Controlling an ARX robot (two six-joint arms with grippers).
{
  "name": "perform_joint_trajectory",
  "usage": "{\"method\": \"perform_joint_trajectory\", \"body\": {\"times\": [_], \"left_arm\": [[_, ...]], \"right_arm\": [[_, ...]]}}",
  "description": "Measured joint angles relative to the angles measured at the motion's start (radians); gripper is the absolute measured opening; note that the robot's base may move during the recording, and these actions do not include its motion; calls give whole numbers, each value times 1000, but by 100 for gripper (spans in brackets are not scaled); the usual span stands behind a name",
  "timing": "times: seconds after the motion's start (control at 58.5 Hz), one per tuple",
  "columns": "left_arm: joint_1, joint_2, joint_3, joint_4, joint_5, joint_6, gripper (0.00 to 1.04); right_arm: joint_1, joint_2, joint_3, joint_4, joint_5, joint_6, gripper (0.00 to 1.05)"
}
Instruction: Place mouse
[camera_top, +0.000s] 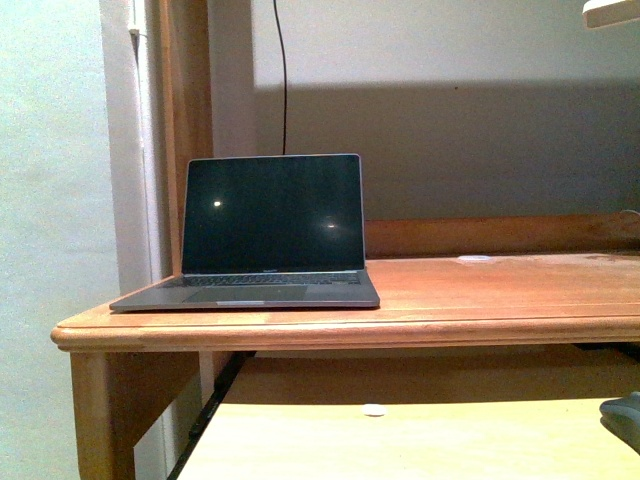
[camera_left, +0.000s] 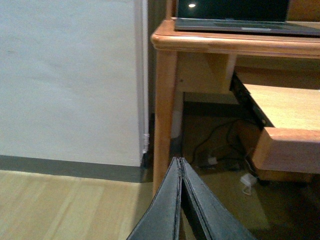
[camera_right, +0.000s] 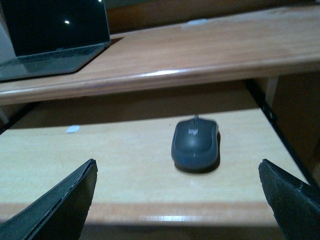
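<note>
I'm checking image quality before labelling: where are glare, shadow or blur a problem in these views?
Front view: a broad shadow darkens the wall below a lit strip, and two small light spots glint on the dark laptop screen. Right wrist view: the mouse looks slightly blurred, and a bright streak lies along the desk edge. Left wrist view: under the desk is dim.

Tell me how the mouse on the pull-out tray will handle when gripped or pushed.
The mouse looks like a rigid plastic shell, so it should not flex. Its smooth domed top may slip under a pinch. It sits flat on the tray, so a push should slide it, not roll or tip it.
</note>
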Motion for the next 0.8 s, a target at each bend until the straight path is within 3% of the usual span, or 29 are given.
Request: {"method": "perform_joint_trajectory", "body": {"times": [0.085,0.359,0.513,0.752,0.803], "left_arm": [[51,-3,0,0,12,0,3],[56,-3,0,-1,23,-1,5],[56,-3,0,-1,23,0,42],[56,-3,0,-1,23,0,79],[56,-3,0,-1,23,0,92]], "right_arm": [[45,145,84,81,60,-49,97],[132,475,272,170,217,-198,97],[138,626,374,66,342,-340,97],[135,672,447,-87,379,-321,97],[135,688,467,-126,381,-311,97]]}}
